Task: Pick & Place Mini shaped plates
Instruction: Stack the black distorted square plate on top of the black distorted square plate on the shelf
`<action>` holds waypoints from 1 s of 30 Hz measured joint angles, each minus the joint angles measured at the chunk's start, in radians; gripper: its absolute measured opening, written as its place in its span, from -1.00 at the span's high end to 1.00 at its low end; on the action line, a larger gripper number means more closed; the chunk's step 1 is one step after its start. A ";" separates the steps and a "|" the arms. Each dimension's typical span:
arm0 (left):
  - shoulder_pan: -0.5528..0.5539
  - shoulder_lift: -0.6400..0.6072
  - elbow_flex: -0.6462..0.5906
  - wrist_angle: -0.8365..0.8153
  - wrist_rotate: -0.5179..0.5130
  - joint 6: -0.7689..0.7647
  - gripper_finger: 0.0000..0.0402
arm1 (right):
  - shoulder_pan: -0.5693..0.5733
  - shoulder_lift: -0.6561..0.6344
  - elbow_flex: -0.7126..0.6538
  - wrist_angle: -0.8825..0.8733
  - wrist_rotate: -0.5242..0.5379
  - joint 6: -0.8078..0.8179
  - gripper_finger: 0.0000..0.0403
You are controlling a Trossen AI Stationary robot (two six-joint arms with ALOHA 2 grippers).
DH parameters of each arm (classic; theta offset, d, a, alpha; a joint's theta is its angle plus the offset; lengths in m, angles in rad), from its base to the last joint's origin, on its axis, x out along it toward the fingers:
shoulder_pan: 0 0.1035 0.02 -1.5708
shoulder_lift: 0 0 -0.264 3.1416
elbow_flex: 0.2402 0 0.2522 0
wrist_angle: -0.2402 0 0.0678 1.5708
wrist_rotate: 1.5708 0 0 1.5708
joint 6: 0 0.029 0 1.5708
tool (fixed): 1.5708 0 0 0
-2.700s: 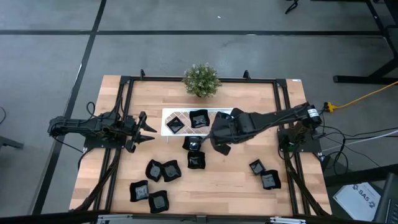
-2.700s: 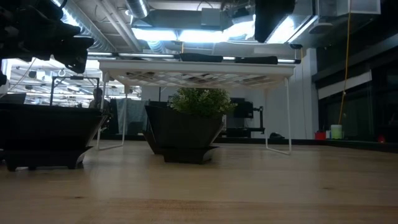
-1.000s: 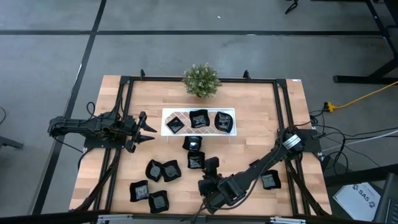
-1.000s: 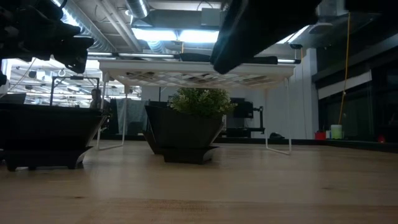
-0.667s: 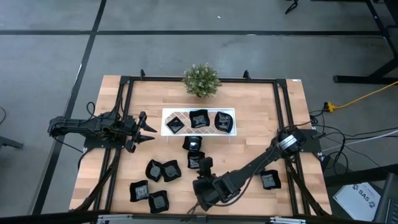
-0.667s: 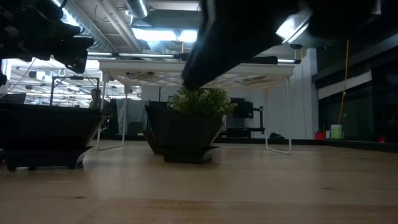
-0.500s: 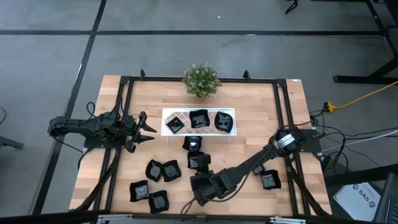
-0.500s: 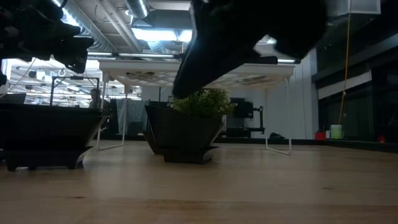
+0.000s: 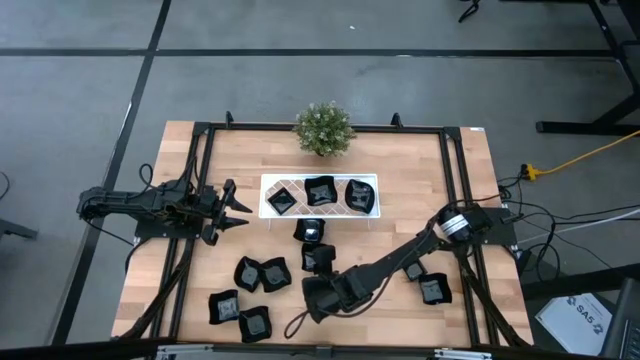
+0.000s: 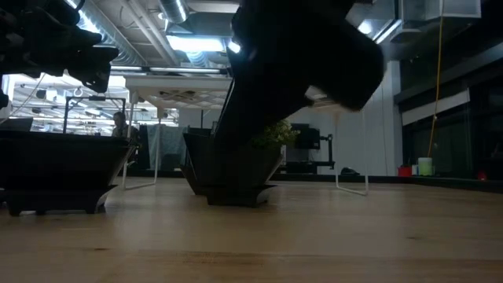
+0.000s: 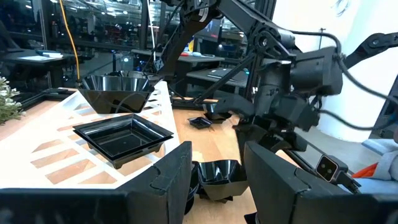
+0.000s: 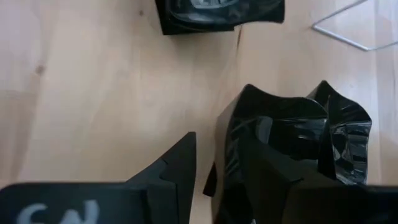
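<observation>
So the right gripper (image 9: 318, 295) is stretched way out over the front middle of the table (image 9: 400, 215), fingers parted with a moderate gap and nothing between them; its wrist view looks down on a pair of mini shaped plates (image 12: 292, 146) lying against each other right by its fingertips, one finger (image 12: 180, 165) over bare wood beside them. Just next to it from above are two plates side by side (image 9: 262, 273), two more toward the front-left corner (image 9: 238, 313), and one right beside the arm (image 9: 318, 258) with another a bit behind that (image 9: 312, 231). Over on the right side there's another couple (image 9: 426, 283) partly under the arm. Three plates already sit in a row on the white tray (image 9: 269, 183), which stands on thin wire legs near the back, with the potted plant (image 9: 323, 128) behind it at the table's edge. The left gripper (image 9: 238, 207) hangs at the left side, jaws partly open and empty, pointing toward the tray.
</observation>
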 joint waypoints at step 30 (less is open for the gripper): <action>0.000 0.000 0.000 0.000 0.000 0.000 0.29 | -0.003 -0.018 0.000 0.012 0.016 -0.012 0.97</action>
